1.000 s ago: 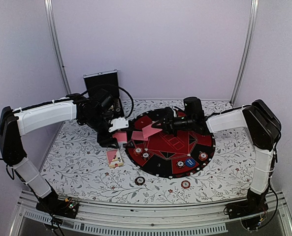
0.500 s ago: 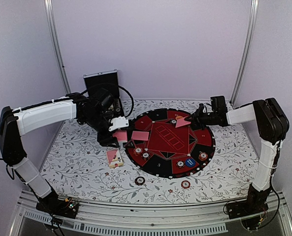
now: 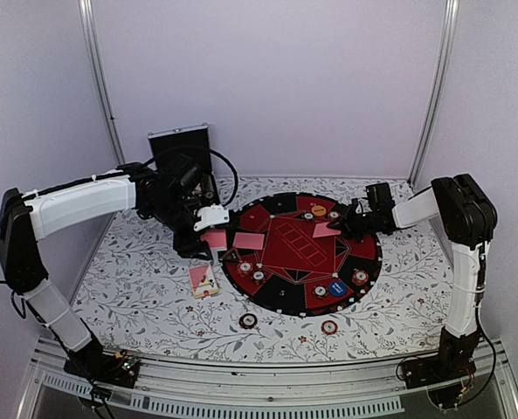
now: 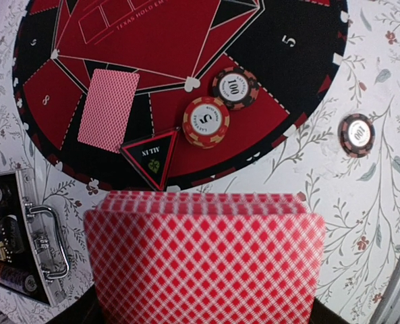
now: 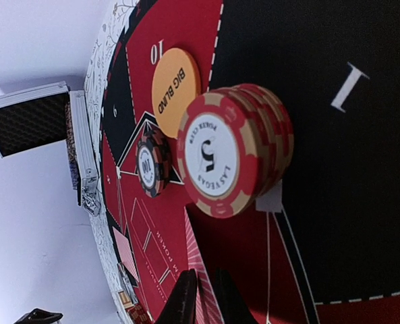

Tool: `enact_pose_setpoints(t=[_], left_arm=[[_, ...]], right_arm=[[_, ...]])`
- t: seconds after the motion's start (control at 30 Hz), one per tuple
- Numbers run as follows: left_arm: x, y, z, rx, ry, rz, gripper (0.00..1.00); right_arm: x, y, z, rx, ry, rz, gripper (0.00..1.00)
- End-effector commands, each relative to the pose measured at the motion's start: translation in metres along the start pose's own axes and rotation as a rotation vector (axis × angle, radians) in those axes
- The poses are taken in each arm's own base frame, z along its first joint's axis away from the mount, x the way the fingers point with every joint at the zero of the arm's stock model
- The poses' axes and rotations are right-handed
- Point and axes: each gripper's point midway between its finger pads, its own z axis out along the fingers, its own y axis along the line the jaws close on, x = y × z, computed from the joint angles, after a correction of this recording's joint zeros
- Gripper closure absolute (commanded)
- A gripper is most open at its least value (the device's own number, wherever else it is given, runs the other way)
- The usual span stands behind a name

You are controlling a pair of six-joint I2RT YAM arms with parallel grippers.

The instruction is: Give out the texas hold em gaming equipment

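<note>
- A second ago the right claw [image 3: 348, 224] was over the middle of the round red-and-black felt mat [image 3: 280, 301], short of the cards at the left claw. It has since pulled back to the mat's far right side.
- The right claw is pinched narrow on a single pink-backed card [image 3: 327, 230]. The card sits lower over the mat than it did half a second ago.
- The left claw [image 3: 208, 229] has not moved. It is clamped on a deck of pink-backed playing cards [image 4: 206, 263] at the mat's left rim.
- A second pink-backed card [image 3: 249, 241] lies flat on the mat's left sector, where it lay before.
- The small pink box [image 3: 203, 280] rests unmoved on the floral-patterned surface [image 3: 154, 305], just left of the mat.
- In the left wrist view the deck fills the lower frame and hides the claw's own fingers.
- That view cuts off the silver-edged black case [image 4: 24, 236] at its left edge.
- In the right wrist view the held card shows only as a striped sliver, and the frame's bottom crops the fingers [image 5: 183, 300].
- Ahead of them a stack of red-and-tan striped chips [image 5: 233, 158] stands on the mat beside an orange round button [image 5: 176, 84].
</note>
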Motion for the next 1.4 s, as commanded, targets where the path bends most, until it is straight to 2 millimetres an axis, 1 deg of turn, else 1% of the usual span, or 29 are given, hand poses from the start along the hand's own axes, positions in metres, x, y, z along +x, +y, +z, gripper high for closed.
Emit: enact_pose_setpoints(t=[0.0, 0.13, 0.17, 0.2, 0.27, 0.33, 0.4, 0.5, 0.6, 0.7, 0.97, 1.03, 1.1, 1.17, 1.2, 1.23, 1.37], left_arm=[[-0.007, 0.003, -0.002, -0.005, -0.01, 0.02, 1.0], [-0.007, 0.003, -0.002, -0.006, -0.009, 0.02, 1.0], [-0.007, 0.003, -0.002, -0.005, -0.008, 0.019, 1.0], [-0.006, 0.003, -0.002, -0.003, -0.006, 0.019, 1.0], [-0.006, 0.002, -0.002, 0.0, -0.006, 0.018, 1.0], [-0.006, 0.002, -0.002, 0.003, -0.009, 0.017, 1.0], [-0.006, 0.001, -0.001, 0.007, -0.008, 0.015, 1.0], [-0.006, 0.0, 0.0, 0.009, -0.007, 0.014, 1.0], [-0.007, 0.001, -0.001, 0.009, -0.01, 0.016, 1.0], [-0.007, 0.001, -0.002, 0.008, -0.011, 0.017, 1.0], [-0.007, 0.0, 0.0, 0.012, -0.006, 0.015, 1.0], [-0.007, 0.0, 0.0, 0.013, -0.005, 0.014, 1.0], [-0.007, 0.0, 0.0, 0.012, -0.004, 0.015, 1.0], [-0.007, 0.0, 0.001, 0.013, -0.002, 0.015, 1.0], [-0.007, 0.0, 0.001, 0.012, -0.002, 0.016, 1.0], [-0.007, 0.001, 0.001, 0.012, 0.0, 0.015, 1.0], [-0.007, 0.001, 0.002, 0.012, 0.003, 0.016, 1.0]], right_arm=[[-0.015, 0.005, 0.009, -0.024, -0.048, -0.03, 0.86], [-0.016, 0.002, 0.012, -0.029, -0.056, -0.019, 0.86], [-0.016, 0.002, 0.012, -0.029, -0.054, -0.017, 0.85], [-0.015, 0.001, 0.012, -0.026, -0.053, -0.016, 0.81], [-0.013, -0.001, 0.009, -0.013, -0.055, -0.017, 0.66], [-0.014, -0.001, 0.004, 0.008, -0.061, -0.027, 0.56], [-0.013, 0.0, -0.003, 0.032, -0.067, -0.05, 0.51], [-0.011, 0.001, -0.013, 0.059, -0.069, -0.067, 0.5], [-0.009, -0.004, -0.019, 0.092, -0.067, -0.069, 0.55], [-0.007, -0.006, -0.023, 0.11, -0.057, -0.072, 0.56], [0.002, -0.002, -0.027, 0.09, -0.008, -0.077, 0.56], [0.004, -0.001, -0.027, 0.08, 0.006, -0.067, 0.58], [0.004, 0.0, -0.029, 0.073, 0.01, -0.053, 0.67], [0.003, 0.001, -0.03, 0.065, 0.013, -0.041, 0.87], [0.003, 0.001, -0.029, 0.063, 0.014, -0.036, 0.92], [0.003, 0.002, -0.029, 0.056, 0.018, -0.035, 0.94], [0.002, 0.005, -0.024, 0.026, 0.028, -0.016, 0.94]])
